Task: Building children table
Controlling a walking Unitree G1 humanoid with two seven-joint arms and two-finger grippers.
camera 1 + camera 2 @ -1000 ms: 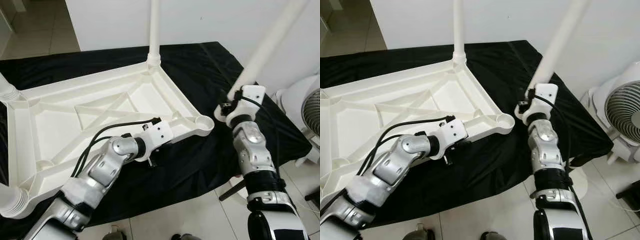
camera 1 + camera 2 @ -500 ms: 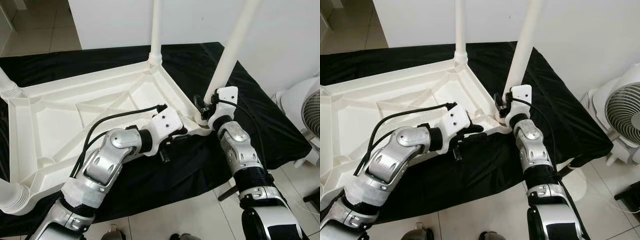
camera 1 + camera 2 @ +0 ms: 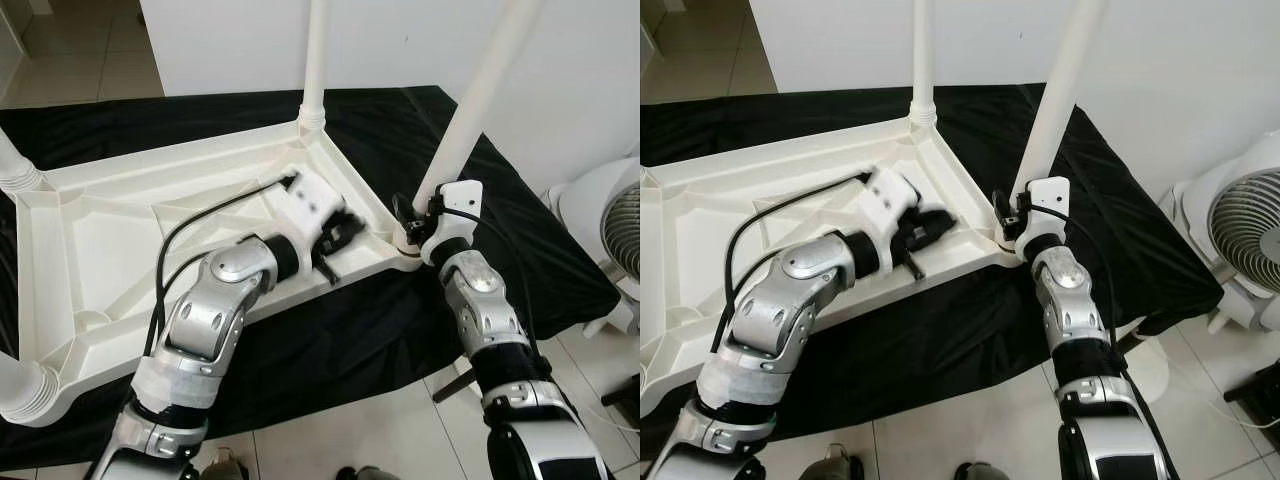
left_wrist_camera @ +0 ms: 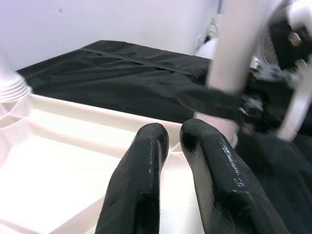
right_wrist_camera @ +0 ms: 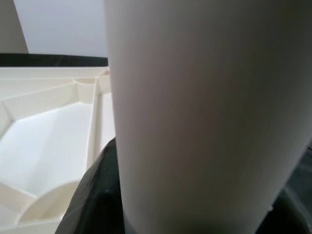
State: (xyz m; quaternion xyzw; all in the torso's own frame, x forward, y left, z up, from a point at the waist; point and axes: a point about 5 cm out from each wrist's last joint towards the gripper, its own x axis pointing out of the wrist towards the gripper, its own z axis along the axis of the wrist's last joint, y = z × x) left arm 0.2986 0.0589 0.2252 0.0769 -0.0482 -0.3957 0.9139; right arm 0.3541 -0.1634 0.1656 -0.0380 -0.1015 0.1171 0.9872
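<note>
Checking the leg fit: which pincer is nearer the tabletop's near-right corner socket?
Right. The right pincer grips the white plastic leg at that socket; the left pincer is farther inward.

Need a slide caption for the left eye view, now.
Right tool seats a white leg at the upturned tabletop's corner; left tool moves over the tabletop.

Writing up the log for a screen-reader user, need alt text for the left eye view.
The right gripper holds a white table leg at the corner socket of an upturned white tabletop on a black cloth. The left gripper moves above the tabletop; another leg stands at the far corner.
</note>
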